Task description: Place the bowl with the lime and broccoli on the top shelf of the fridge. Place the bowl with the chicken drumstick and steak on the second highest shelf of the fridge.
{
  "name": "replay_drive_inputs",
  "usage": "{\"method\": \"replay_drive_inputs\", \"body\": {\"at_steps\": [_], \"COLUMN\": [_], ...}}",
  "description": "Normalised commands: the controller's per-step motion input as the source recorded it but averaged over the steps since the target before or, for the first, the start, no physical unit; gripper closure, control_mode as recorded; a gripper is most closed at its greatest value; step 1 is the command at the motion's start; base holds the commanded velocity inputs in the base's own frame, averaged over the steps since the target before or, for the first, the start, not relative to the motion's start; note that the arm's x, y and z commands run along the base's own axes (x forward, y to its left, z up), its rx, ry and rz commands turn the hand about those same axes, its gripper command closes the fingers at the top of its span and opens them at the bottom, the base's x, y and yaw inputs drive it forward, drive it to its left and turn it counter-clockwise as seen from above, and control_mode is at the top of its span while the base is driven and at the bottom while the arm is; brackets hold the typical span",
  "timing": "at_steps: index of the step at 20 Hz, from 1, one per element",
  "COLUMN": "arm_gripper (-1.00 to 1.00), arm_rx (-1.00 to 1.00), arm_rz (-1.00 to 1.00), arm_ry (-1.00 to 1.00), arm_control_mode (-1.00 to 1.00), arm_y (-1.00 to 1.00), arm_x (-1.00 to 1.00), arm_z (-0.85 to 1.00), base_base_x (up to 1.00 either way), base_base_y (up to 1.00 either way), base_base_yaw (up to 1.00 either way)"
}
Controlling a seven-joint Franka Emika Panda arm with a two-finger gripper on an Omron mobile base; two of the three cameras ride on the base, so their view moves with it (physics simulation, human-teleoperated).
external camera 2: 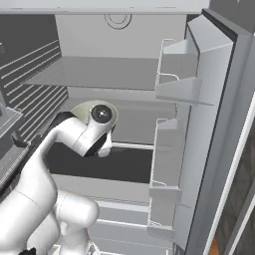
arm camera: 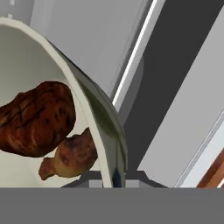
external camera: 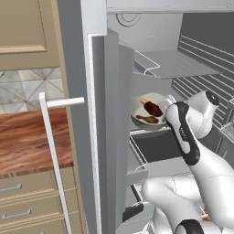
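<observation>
Reaching into the open fridge, the white arm in the left base view stretches toward a pale bowl holding the chicken drumstick and the steak; the bowl sits inside the fridge below the top shelf, level with the second one, with the wrist right against its near side. A wooden counter and the fridge's long white handle lie to the left. From the right base view, the bowl's rim peeks out behind the wrist, under the top shelf, with door bins at right. Up close in the hand view, the hand is clenched on the bowl's rim, one fingertip on each side of the wall, and the steak rests above the drumstick inside.
</observation>
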Motion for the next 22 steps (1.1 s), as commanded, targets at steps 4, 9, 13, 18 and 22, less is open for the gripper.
{"method": "replay_drive_inputs", "body": {"at_steps": [4, 9, 13, 18, 22], "arm_gripper": [1.0, 1.0, 1.0, -1.0, -1.0], "arm_rx": [-0.06, -0.03, 0.0, 0.0, 0.0], "arm_rz": [-0.03, -0.04, -0.04, 0.0, -0.01], "arm_ry": [0.0, 0.0, 0.0, 0.0, 0.0], "arm_control_mode": [-1.0, -1.0, -1.0, -1.0, -1.0], "arm_y": [0.0, 0.0, 0.01, 0.0, 0.0], "arm_x": [0.82, 0.89, 0.78, 0.2, -0.16], "arm_z": [-0.41, -0.12, 0.0, 0.0, 0.11], "base_base_x": [0.0, 0.0, 0.0, 0.0, 0.0], "base_base_y": [0.0, 0.0, 0.0, 0.0, 0.0], "base_base_yaw": [0.0, 0.0, 0.0, 0.0, 0.0]}}
